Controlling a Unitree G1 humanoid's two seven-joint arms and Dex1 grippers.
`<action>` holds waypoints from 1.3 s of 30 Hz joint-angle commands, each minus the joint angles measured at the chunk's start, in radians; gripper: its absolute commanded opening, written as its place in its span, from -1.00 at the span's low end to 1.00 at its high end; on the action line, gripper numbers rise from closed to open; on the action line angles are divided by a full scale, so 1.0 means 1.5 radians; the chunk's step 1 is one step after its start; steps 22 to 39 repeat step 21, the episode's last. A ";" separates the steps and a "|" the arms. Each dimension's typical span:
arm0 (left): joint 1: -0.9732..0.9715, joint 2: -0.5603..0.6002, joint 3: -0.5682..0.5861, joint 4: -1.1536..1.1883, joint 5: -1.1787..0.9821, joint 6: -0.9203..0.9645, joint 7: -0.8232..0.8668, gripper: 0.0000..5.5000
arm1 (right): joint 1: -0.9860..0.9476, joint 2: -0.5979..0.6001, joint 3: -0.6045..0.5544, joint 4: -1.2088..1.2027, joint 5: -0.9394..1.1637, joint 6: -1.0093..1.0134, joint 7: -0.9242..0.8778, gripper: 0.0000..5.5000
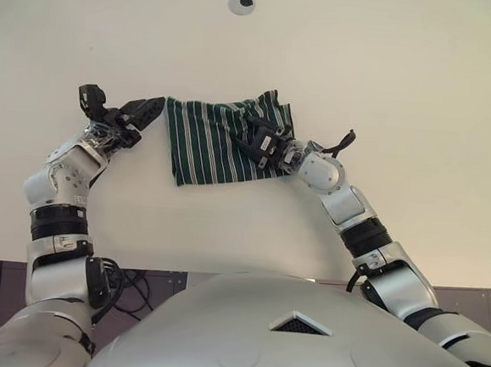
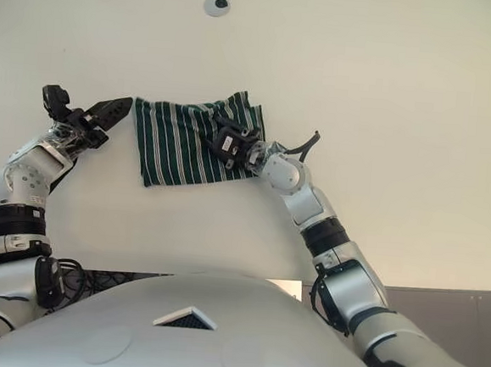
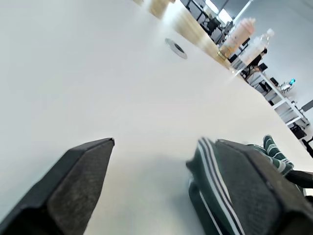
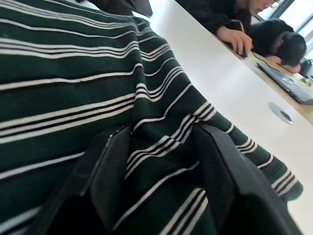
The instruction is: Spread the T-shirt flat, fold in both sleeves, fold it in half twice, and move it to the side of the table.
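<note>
Lying folded on the table point(image 1: 406, 94), the T-shirt point(image 1: 201, 150) is under the right gripper point(image 1: 251, 135), the left gripper point(image 1: 149, 110) spread open alongside.

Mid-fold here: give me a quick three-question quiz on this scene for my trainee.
1. True or false: the left tool is open.
2. The right tool rests on: A) the T-shirt; B) a book; C) a plate.
3. Name the round fitting set in the table beyond the T-shirt.
Key: 1 true; 2 A; 3 cable port.
</note>
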 commanded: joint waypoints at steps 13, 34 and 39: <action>-0.068 -0.325 -0.016 -0.026 0.266 -0.658 0.181 0.39 | -0.003 -0.101 -0.422 -0.004 0.141 -0.291 -0.138 -0.16; -0.090 -0.282 -0.060 0.179 0.434 -0.953 0.208 0.39 | 0.000 0.040 -0.252 0.112 -0.284 -0.454 -0.608 -0.16; -0.090 -0.282 -0.060 0.179 0.434 -0.953 0.208 0.39 | 0.000 0.040 -0.252 0.112 -0.284 -0.454 -0.608 -0.16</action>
